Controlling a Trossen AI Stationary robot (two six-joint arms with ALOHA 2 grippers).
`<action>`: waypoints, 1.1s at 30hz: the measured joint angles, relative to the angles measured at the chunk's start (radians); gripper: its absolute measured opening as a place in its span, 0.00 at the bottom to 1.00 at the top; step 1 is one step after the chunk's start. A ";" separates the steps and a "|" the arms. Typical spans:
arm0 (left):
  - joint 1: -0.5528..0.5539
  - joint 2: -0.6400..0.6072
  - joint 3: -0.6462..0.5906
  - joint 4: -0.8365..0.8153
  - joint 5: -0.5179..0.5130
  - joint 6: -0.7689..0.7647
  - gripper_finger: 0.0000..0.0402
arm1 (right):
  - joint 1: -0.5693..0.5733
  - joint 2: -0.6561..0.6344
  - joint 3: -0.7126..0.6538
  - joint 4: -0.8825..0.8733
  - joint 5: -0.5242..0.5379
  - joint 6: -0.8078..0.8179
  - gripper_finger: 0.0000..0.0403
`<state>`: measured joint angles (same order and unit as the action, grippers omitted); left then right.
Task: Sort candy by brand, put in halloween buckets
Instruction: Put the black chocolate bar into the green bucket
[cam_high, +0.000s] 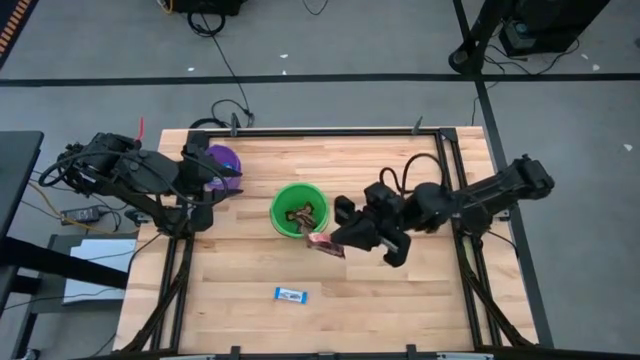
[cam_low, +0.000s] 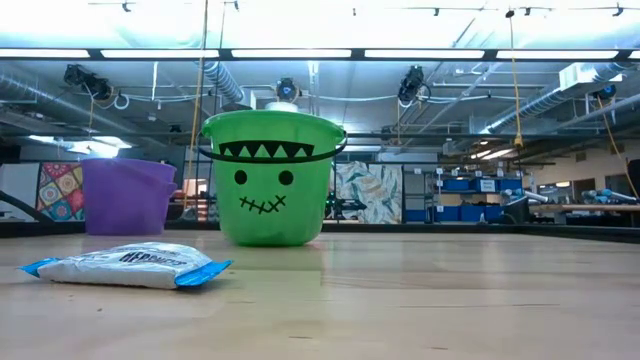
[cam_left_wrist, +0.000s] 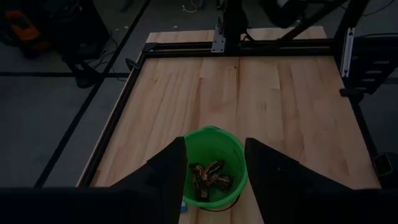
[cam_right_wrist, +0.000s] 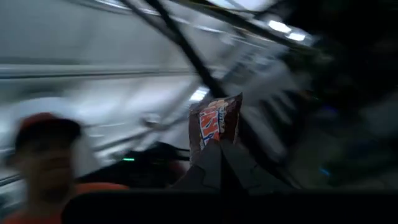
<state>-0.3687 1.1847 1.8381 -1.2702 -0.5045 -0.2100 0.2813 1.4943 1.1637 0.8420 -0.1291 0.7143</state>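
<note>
Right gripper (cam_high: 330, 241) pinches a brown-wrapped candy (cam_high: 325, 244), partly hidden, at 4 o'clock of the green bucket (cam_high: 277, 205); left gripper (cam_left_wrist: 216, 177) partly open.

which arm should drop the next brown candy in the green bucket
Right. The right gripper is already shut on a brown-wrapped candy just beside the green bucket, which already holds brown candies. The left gripper is open and empty by the purple bucket.
</note>
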 joint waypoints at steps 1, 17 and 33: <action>0.000 0.000 0.000 -0.003 0.000 0.000 0.41 | -0.011 0.019 0.000 0.056 -0.047 0.000 0.00; -0.001 -0.002 -0.064 -0.040 0.012 -0.009 0.41 | -0.293 0.392 -0.139 0.559 -0.435 0.402 0.00; -0.001 -0.002 -0.065 -0.022 0.037 -0.029 0.41 | -0.445 0.308 -0.246 0.155 -0.326 0.171 0.00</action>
<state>-0.3695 1.1828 1.7733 -1.2919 -0.4671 -0.2388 -0.1639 1.8025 0.9176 0.9965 -0.4549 0.8851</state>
